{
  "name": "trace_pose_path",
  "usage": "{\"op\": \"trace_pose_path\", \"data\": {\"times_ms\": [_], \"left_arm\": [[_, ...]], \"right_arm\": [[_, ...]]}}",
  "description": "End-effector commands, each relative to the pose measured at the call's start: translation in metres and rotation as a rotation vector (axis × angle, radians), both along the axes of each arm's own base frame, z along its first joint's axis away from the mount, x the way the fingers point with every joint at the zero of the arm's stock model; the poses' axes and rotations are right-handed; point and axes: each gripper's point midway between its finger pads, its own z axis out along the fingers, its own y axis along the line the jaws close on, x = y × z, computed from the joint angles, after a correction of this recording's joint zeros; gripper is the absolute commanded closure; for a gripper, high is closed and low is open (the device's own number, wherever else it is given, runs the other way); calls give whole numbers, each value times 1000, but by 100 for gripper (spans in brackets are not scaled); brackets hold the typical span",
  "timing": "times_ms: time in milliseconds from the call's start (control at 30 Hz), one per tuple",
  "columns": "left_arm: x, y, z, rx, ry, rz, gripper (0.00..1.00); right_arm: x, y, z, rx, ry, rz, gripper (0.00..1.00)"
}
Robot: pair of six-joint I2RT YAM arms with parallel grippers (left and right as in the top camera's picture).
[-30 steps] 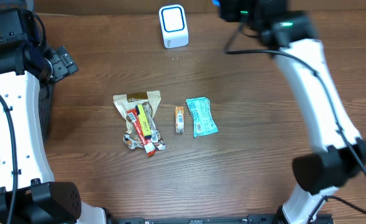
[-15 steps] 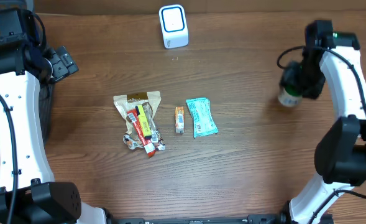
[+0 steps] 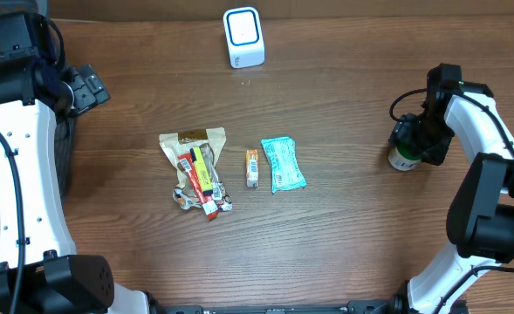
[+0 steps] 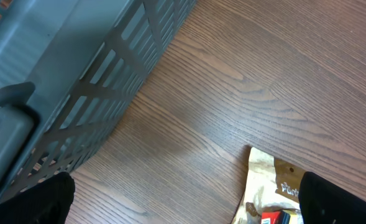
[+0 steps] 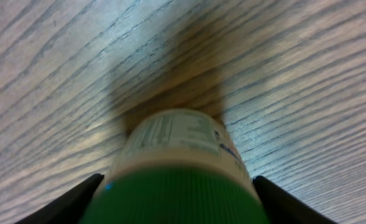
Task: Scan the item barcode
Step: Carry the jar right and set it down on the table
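Right arm [image 3: 471, 110] lower, folded over green-capped bottle [image 5: 179, 144], right jaws astride it, grip unclear; left jaws wide open.

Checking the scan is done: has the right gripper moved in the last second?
Yes. In the overhead view the right gripper has swung down and right, away from the white scanner, and straddles the green-capped bottle.

White letters on the tan pouch [image 4: 269, 180] seem to begin "Pun", and the rest is hidden. The fine print on the bottle [image 5: 170, 140] is too blurred to read.
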Motion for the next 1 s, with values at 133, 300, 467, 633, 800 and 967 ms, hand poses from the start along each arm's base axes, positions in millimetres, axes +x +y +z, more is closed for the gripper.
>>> {"op": "trace_pose_path", "data": {"times_ms": [133, 300, 467, 633, 800, 967], "left_arm": [[-1, 2, 14, 24, -34, -4, 0], [-1, 2, 14, 24, -34, -4, 0], [-1, 2, 14, 24, -34, -4, 0], [-1, 2, 14, 24, -34, -4, 0], [-1, 2, 14, 24, -34, -4, 0], [-1, 2, 14, 24, -34, -4, 0]], "right_arm": [[2, -1, 8, 1, -24, -7, 20], [25, 10, 69, 71, -130, 3, 21], [26, 49, 121, 151, -190, 93, 34], [12, 104, 121, 211, -137, 264, 35], [1, 162, 119, 221, -117, 419, 36], [-4, 212, 105, 232, -138, 525, 37]]}}
